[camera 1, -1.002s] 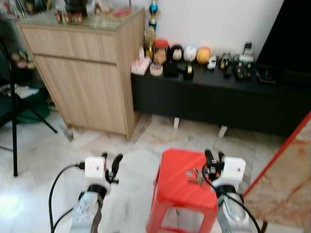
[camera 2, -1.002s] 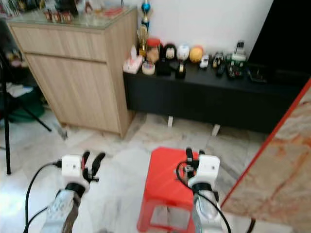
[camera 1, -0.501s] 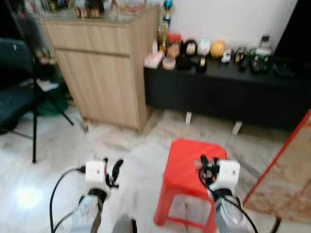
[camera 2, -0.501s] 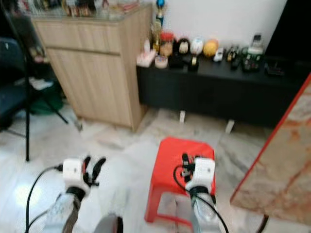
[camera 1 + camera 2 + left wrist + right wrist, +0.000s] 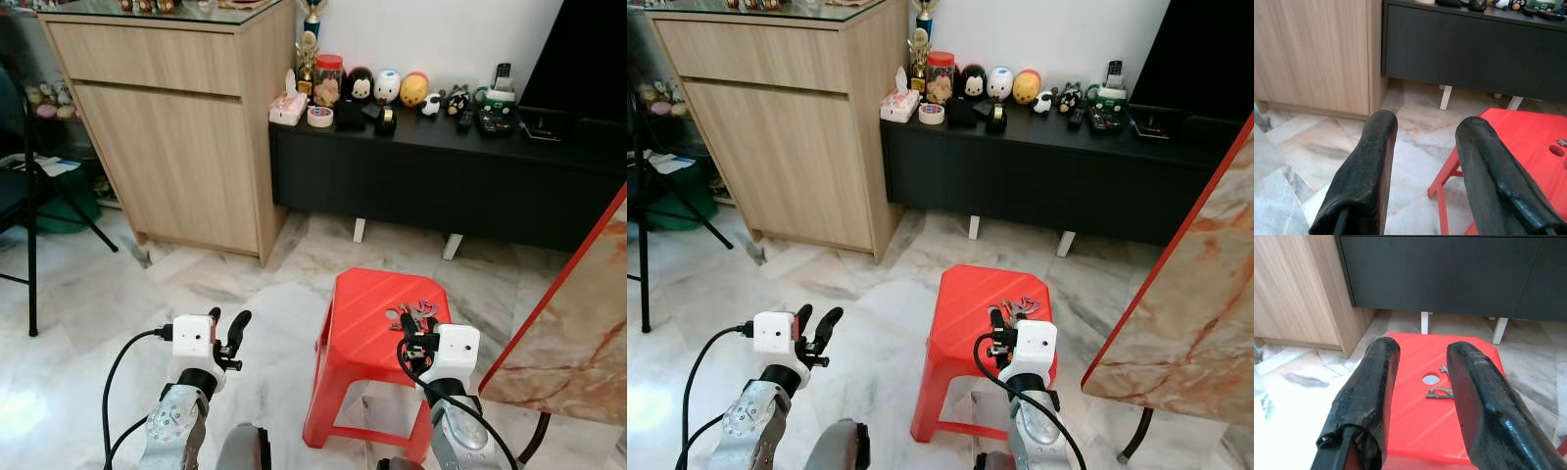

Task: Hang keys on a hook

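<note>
Red stool [image 5: 377,323] bears one key bunch [image 5: 414,314].

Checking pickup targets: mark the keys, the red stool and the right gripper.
keys [image 5: 415,312]: left eye view, on the bunch's middle.
red stool [image 5: 364,333]: left eye view, on a bare part of the seat.
right gripper [image 5: 1418,382]: right wrist view, midway between its fingertips.

a home living room: marble floor [image 5: 245,294], wooden cabinet [image 5: 167,117], low black console [image 5: 441,176] lined with figurines [image 5: 387,86].
</note>
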### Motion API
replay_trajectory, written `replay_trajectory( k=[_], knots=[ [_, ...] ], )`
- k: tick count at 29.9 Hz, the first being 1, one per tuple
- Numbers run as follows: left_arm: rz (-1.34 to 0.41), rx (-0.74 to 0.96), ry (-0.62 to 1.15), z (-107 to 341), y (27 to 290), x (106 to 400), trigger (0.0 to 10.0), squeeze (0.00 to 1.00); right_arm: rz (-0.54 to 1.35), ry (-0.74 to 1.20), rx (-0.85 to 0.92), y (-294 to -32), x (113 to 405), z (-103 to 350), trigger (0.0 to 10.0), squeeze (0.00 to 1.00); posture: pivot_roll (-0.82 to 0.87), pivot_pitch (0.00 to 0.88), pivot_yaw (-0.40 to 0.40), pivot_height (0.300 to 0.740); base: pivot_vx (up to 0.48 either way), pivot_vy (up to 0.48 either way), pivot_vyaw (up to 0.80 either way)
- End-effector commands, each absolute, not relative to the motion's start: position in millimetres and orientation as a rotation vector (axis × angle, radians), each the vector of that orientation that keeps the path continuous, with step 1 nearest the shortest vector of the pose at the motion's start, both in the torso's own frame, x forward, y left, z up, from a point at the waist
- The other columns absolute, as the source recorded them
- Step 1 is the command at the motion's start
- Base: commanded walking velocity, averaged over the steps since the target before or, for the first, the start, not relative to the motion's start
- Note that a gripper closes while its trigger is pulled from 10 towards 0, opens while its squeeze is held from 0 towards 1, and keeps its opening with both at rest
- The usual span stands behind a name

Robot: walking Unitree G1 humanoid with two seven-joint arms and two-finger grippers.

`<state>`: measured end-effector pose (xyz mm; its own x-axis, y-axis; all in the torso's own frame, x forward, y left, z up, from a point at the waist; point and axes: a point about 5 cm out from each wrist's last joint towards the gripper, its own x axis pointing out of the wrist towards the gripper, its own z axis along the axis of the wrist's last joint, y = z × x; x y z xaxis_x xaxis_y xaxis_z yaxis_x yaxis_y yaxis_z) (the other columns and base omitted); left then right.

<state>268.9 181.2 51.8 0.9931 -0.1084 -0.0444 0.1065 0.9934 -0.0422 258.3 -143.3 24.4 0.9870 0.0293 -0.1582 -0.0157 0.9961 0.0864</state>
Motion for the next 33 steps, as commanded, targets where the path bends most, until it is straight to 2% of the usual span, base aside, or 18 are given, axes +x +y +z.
replay_trajectory(
  k=[1, 4, 24, 30, 33],
  knots=[
    [-0.114, -0.045, 0.05, 54.0, 180.1, 273.0, 10.0, 0.0, 0.031, 0.156, 0.058, -144.1, 260.2, 25.1, 10.0, 0.0, 0.01, 0.029, -0.043, 0.623, 0.266, 0.0, 0.62],
    [-0.122, -0.045, 0.042, 55.7, 179.0, 274.5, 10.0, 0.0, 0.034, 0.154, 0.045, -144.1, 260.7, 25.1, 10.0, 0.0, 0.01, 0.028, -0.043, 0.623, 0.311, 0.0, 0.8],
    [-0.146, -0.037, 0.046, 54.8, 176.3, 273.9, 10.0, 0.0, 0.037, 0.146, 0.043, -140.7, 261.9, 25.2, 10.0, 0.0, 0.01, 0.03, -0.042, 0.623, 0.343, 0.0, 0.0],
    [-0.149, -0.036, 0.043, 55.4, 175.2, 274.0, 10.0, 0.0, 0.044, 0.141, 0.062, -138.3, 261.0, 25.2, 10.0, 0.0, 0.01, 0.031, -0.041, 0.623, 0.349, 0.0, 0.24],
    [-0.15, -0.04, 0.04, 55.5, 174.7, 273.7, 10.0, 0.0, 0.013, 0.153, 0.059, -141.9, 261.6, 23.8, 10.0, 0.0, 0.01, 0.03, -0.043, 0.623, 0.0, 0.0, 0.0]
  ],
)
